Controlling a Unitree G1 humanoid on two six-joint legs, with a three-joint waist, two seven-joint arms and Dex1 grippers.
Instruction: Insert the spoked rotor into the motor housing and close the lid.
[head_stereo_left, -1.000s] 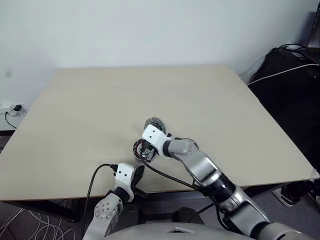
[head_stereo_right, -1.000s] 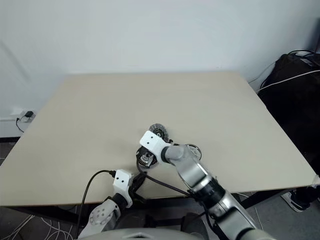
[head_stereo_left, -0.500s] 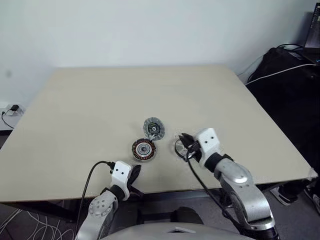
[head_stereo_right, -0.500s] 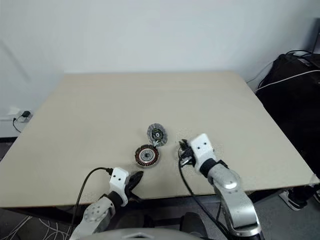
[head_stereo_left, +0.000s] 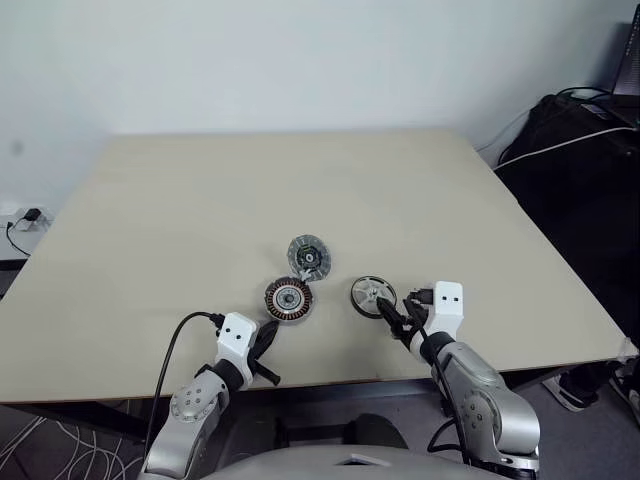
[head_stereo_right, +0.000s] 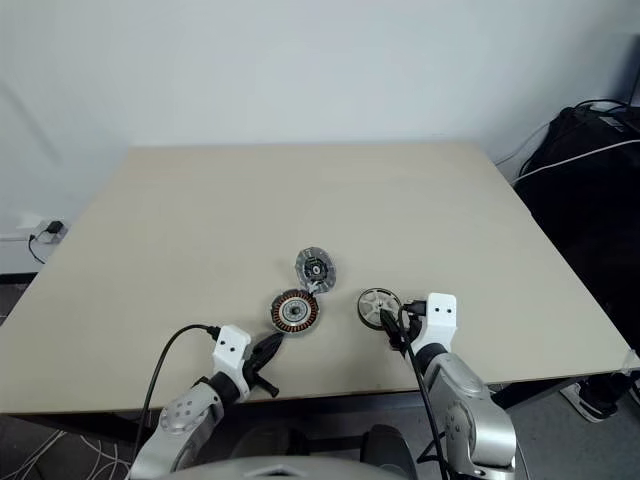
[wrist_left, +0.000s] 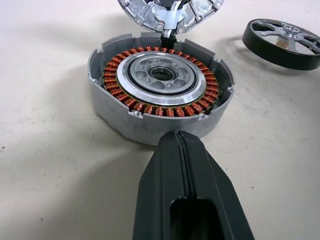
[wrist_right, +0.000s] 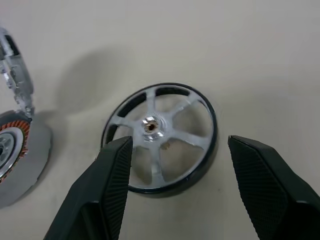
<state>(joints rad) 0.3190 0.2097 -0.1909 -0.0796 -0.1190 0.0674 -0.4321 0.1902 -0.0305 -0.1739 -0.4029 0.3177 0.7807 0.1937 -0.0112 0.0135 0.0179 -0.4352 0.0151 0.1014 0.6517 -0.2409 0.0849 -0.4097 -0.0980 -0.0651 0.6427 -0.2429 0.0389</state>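
Two low claws: right claw (wrist_right: 175, 165) spread around spoked rotor (wrist_right: 160, 137).

- The motor housing (wrist_left: 159, 95): matt grey cast metal, glossy copper windings.
- The spoked rotor (wrist_right: 161, 136): shiny silver metal, glossy black rim.
- The table (head_stereo_left: 200, 200): pale, matt, smooth.
- Right gripper's fingers (wrist_right: 111, 187): black, finely textured.

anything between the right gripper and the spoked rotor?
Nothing. In the right wrist view the right gripper stands open at the spoked rotor, with the left finger tip already over its rim.
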